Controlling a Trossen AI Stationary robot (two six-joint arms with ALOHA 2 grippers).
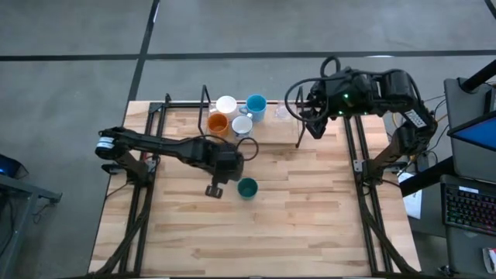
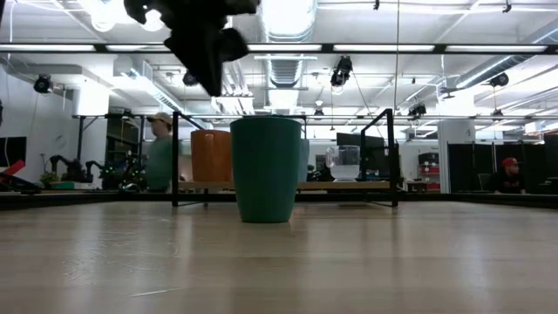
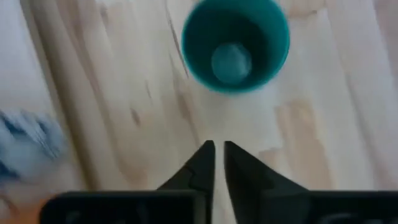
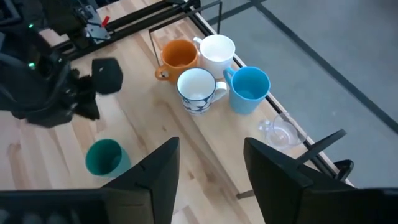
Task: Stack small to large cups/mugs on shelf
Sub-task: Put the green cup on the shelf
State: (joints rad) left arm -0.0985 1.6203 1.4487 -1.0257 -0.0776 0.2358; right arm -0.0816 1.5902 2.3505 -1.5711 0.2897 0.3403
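Note:
The dark teal cup (image 1: 247,187) (image 3: 236,43) stands upright on its base on the tabletop, mouth up, near the middle. My left gripper (image 3: 219,163) (image 1: 234,172) hovers just beside it on its left, pointing steeply down, shut with nothing between its fingers. On the shelf (image 1: 182,124) at the far edge stand the orange mug (image 4: 179,55), the white cup (image 4: 217,48), the whitish mug with a handle (image 4: 196,88), the light blue mug (image 4: 250,89) and the clear glass (image 4: 280,130). My right gripper (image 4: 211,180) (image 1: 314,125) hangs open high above the shelf's right end.
The shelf's black wire loops (image 1: 206,99) rise at its ends. Bare tabletop lies toward the near edge (image 1: 256,240). In the low view a person (image 2: 159,150) stands behind the table at the left and another (image 2: 507,174) at the right. A keyboard (image 1: 467,208) sits off the table's right side.

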